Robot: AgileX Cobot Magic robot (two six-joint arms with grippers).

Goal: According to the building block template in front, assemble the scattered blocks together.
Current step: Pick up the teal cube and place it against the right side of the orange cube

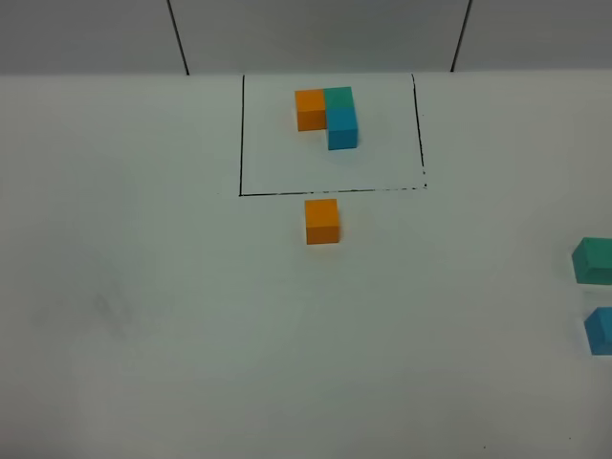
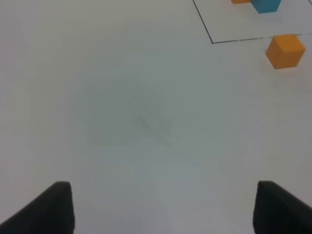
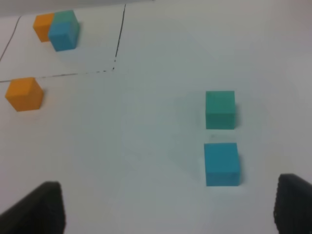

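The template (image 1: 330, 115) is an L of joined orange, teal-green and sky-blue cubes inside a black drawn rectangle at the back; it also shows in the right wrist view (image 3: 57, 28). The loose orange cube (image 1: 322, 221) sits just in front of the rectangle's front line, and shows in the left wrist view (image 2: 285, 50) and the right wrist view (image 3: 24, 93). The loose teal-green cube (image 1: 594, 260) (image 3: 220, 109) and sky-blue cube (image 1: 600, 331) (image 3: 222, 164) lie at the far right. My left gripper (image 2: 163, 207) and right gripper (image 3: 168, 207) are open and empty, apart from all cubes.
The white table (image 1: 191, 335) ends at a back edge where two thin dark lines (image 1: 178, 38) run up a grey wall. The teal-green and sky-blue cubes sit at the right edge of the exterior view.
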